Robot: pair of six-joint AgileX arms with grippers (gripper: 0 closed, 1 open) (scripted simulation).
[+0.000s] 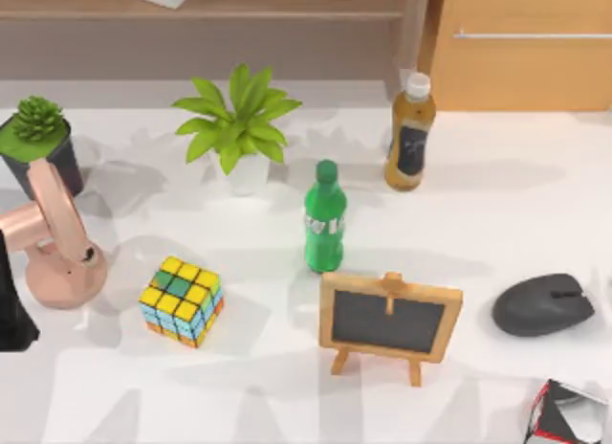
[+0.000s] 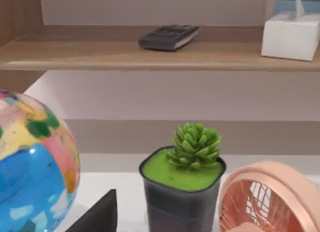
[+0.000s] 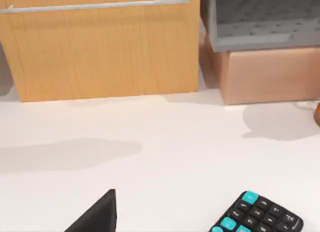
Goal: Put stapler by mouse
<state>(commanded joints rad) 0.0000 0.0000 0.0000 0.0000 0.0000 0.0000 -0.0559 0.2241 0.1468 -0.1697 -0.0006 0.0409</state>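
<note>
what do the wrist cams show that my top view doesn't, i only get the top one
observer: The right wrist view shows a black calculator with teal keys lying on the white table.
operator: anything behind it
observer: A grey perforated case sits on a tan block at the back of the table.
operator: and the left wrist cam
observer: A colourful globe stands near the potted succulent.
operator: anything higher up
observer: A dark keypad device lies on the wooden shelf above them.
</note>
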